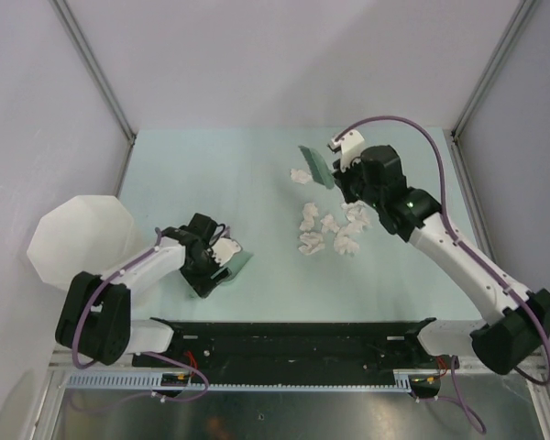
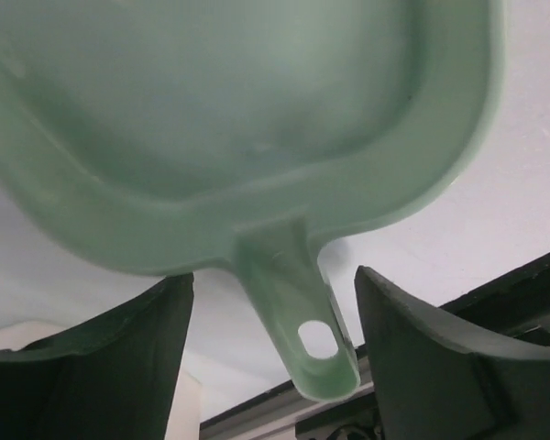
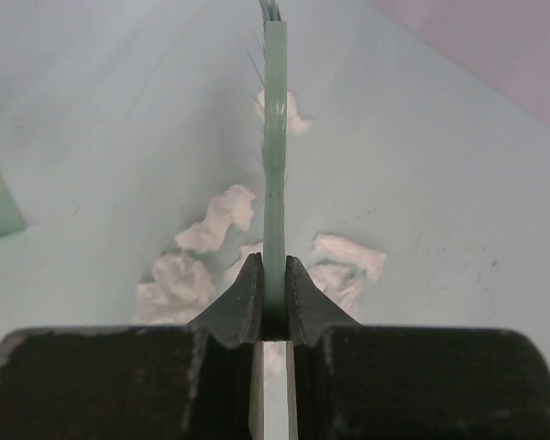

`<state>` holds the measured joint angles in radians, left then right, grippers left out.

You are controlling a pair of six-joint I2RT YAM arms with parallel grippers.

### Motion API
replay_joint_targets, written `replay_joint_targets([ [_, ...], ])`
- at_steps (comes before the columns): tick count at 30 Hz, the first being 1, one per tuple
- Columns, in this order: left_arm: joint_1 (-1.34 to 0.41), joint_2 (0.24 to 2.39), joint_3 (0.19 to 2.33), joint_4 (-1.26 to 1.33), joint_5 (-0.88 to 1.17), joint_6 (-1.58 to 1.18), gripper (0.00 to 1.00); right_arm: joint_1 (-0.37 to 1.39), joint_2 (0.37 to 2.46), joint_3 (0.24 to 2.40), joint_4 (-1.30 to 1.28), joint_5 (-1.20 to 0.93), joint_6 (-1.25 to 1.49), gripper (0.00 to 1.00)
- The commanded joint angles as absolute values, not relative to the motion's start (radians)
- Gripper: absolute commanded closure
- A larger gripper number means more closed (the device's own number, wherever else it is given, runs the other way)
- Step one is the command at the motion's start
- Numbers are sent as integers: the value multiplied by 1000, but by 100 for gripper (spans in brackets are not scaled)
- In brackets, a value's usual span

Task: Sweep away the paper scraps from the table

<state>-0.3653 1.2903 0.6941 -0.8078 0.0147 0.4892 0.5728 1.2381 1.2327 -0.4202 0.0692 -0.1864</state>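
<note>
While it lay between grey walls, the pale mint-green surface (image 1: 220,174) carried everything else. A white translucent bin (image 1: 78,234) sat off its left edge, beside the left arm. The green dustpan (image 2: 211,110) rested at the near left of the surface. Its pan spread away from the left tool (image 2: 270,275) and its handle (image 2: 298,321), pierced by a hanging hole, ran back between the fingers. Those fingers stood apart, with a gap visible on each side of the handle. The right tool (image 3: 273,264) was clamped on a thin green brush (image 3: 275,137). Seen edge-on from the wrist, its long axis ran straight out from the fingers. From above, it reached toward the far left of that arm. The paper scraps (image 1: 335,229) lay crumpled on the right middle of the surface, in a loose cluster stretched left to right, nearer than the brush. One stray wad (image 1: 300,174) sat just beside the brush head.
</note>
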Motion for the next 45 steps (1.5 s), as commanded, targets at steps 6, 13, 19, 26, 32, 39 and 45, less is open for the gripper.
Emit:
replay_joint_targets([
  [6,-307,1322,699,-796,103,544,72,535,1495,1393,-195,257,-478,100],
  [13,-308,1405,814,-798,94,587,100,532,1791,1617,-190,330,-672,100],
  [19,-308,1548,974,-801,28,598,100,601,2060,1782,-336,417,-816,100],
  [26,-310,1631,1057,-801,2,623,100,715,2027,1692,-487,230,-887,100],
  [32,-310,1592,1025,-802,-70,709,100,816,1821,1574,-506,63,-819,100],
  [39,-310,1557,1003,-830,-130,808,100,813,1726,1652,-551,167,-475,100],
  [45,-311,1563,1017,-880,-153,856,100,784,1787,1810,-670,350,-194,100],
])
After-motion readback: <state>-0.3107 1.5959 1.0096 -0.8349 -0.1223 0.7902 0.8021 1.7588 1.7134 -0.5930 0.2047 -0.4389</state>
